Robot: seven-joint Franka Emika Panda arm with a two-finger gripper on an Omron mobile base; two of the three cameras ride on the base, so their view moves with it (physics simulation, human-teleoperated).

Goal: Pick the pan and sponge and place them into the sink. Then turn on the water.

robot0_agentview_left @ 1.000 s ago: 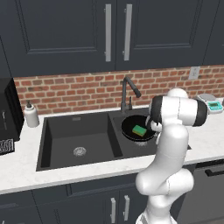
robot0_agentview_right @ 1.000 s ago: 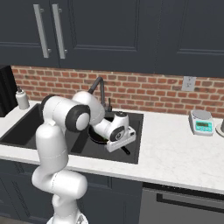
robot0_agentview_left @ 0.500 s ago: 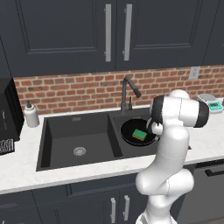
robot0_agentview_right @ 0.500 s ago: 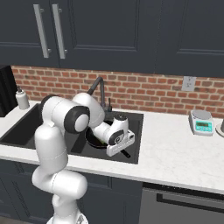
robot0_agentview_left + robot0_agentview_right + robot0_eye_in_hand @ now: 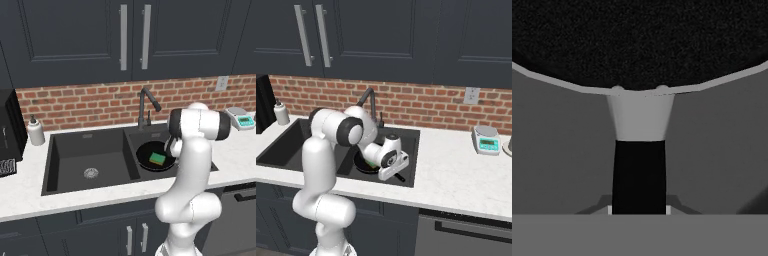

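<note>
We find the gripper [image 5: 639, 210] closed tight on the dark handle of the pan [image 5: 156, 156], the handle running straight out from between the fingertips to the metal neck and the black bowl just ahead of the hand. In the left base view the pan sits in the right basin of the sink [image 5: 90, 150], directly in front of the wrist, with the sponge [image 5: 158, 159] lying inside it — green face up. Whether the pan's base is touching the basin floor or held slightly above it we cannot tell. The faucet [image 5: 146, 105] stands beyond the pan, further from the hand and above it; no stream shows from its spout. Our judgement: the placing step is at its close, pan and sponge going into the sink together. The next move calls for lowering until the pan rests flat, opening the jaws and backing off along the handle without dragging it — then rising toward the faucet lever behind the pan, which is too small here to see clearly.
</note>
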